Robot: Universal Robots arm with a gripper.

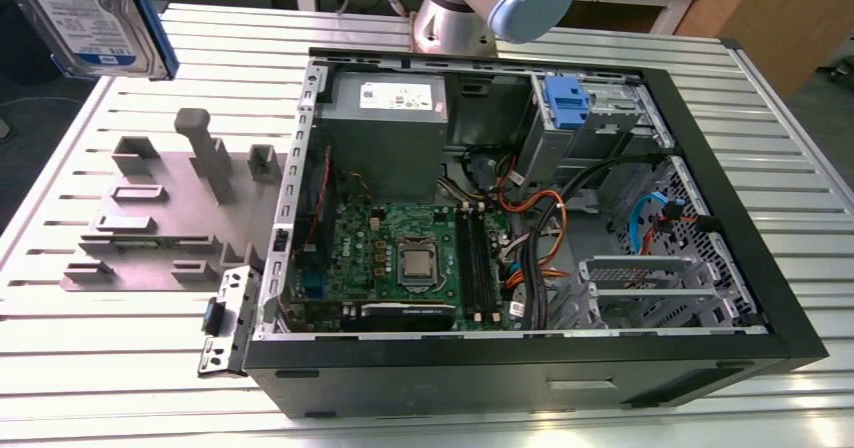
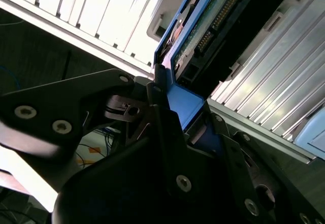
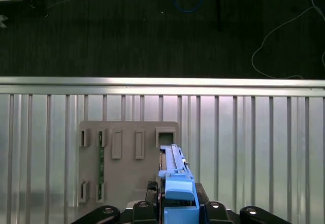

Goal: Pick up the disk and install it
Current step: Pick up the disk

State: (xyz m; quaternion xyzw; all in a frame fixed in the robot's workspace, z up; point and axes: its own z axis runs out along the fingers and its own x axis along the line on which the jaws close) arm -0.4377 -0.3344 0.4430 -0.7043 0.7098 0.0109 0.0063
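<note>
Fingers (image 2: 159,101): in the second wrist view, I have them clenched on the disk's (image 2: 203,41) blue rail end, one on each side.
Disk axis: the long side runs straight out from my grip.
First wrist view: the disk (image 3: 175,183) is edge-on over the grey fixture plate (image 3: 127,158) on the slatted surface (image 3: 254,142).
Exterior view: the disk (image 1: 87,18) is aloft at the exterior view's far left. It is well apart from the open computer case (image 1: 534,353), and the drive bay (image 1: 607,118) is at the case's far right.

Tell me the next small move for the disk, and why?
Probably carry the disk toward the open computer case: the gripper is shut on the disk, which hangs at the exterior view's left, apart from the case.
</note>
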